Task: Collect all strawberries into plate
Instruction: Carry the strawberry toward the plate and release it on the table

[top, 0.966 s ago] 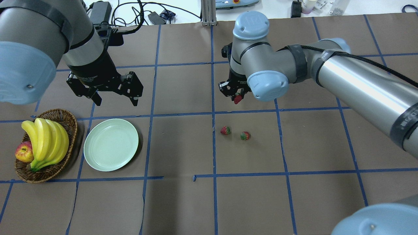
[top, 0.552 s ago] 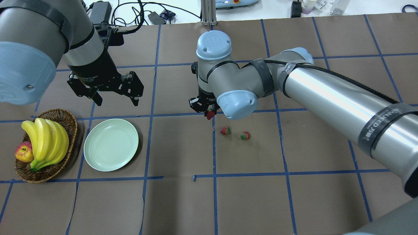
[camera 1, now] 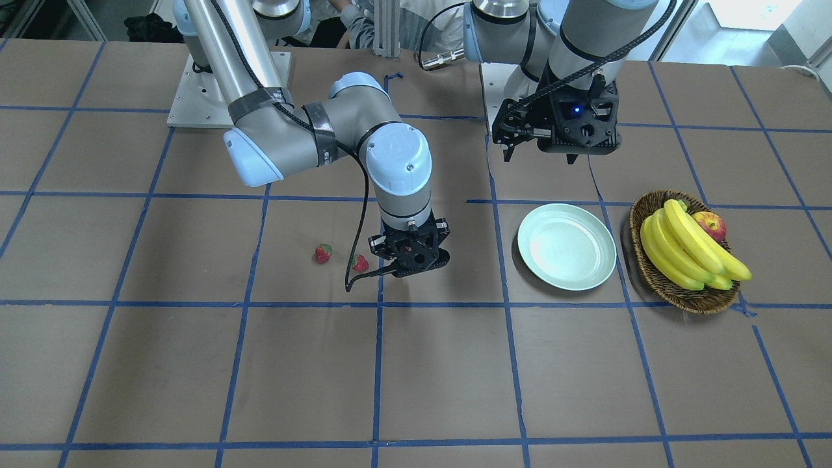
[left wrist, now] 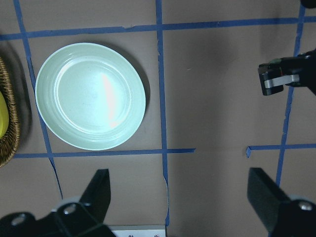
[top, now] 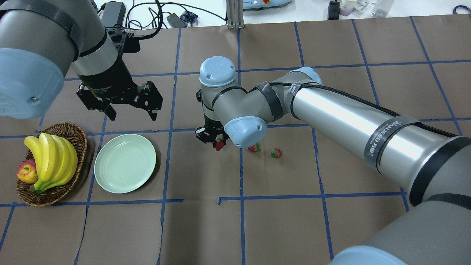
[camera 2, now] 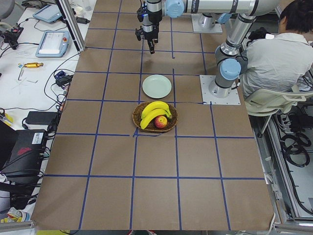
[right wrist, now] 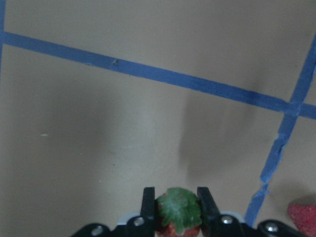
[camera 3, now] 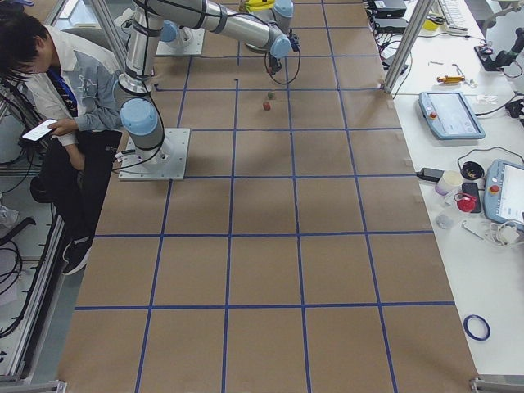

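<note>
Sitting nearest: the plate lies flat on the brown table, on the robot's left side.
Basket: a brown basket sits just beside the plate, on the side away from the middle of the table. It holds yellow bananas and an apple.
Loose berries: one strawberry and a second strawberry lie close together on the table, well apart from the plate.
Right gripper: the right gripper points down. Its two fingers squeeze the third strawberry from both sides, with the green top facing up.
Held berry's place: it is up in the air over the table, between the plate and the two loose berries, and nearer to the berries.
Left gripper: the left gripper hangs farther back, over the table behind the plate. Its fingers are spread wide apart.
Farthest: black cables lie past the far edge of the table.
</note>
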Available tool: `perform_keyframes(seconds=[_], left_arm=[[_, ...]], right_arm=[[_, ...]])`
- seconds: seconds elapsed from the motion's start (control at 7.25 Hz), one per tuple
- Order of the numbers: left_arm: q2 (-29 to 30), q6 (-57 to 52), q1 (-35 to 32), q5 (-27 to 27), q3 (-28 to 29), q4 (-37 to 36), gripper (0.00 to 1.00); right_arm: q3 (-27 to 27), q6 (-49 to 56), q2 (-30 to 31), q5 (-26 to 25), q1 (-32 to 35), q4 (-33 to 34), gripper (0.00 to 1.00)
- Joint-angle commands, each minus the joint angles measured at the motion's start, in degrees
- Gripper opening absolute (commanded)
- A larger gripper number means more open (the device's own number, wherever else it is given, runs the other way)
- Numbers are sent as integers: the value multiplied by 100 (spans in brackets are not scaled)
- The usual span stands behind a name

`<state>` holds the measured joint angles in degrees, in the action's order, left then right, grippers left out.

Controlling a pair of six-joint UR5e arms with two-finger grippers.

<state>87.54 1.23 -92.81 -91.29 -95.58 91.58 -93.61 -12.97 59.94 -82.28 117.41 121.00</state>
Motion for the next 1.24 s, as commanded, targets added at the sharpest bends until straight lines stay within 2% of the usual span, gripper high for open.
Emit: perform_keyframes(seconds=[0.0,0.14,0.28,0.55,0.83,1.1], left_arm=[[0,0,0,-12,-4,0,100],[-9,0,0,-29,-4,0,100],[-9,0,-8,-29,-13,0,100],[-9,0,0,-29,-13,9,100],[9,0,-9,-29,-13,18,100],[17,9,-9,-38,-13,18,100]], right_arm=[[-17,5,-88,10,10,11,44],[-25,23,-88,10,10,11,95],[-25,-12,-71,19,10,-15,100],[18,31,95,-7,1,-94,100],[27,241,525,-95,-139,-758,100],[-34,715,912,-453,-620,-1322,100]])
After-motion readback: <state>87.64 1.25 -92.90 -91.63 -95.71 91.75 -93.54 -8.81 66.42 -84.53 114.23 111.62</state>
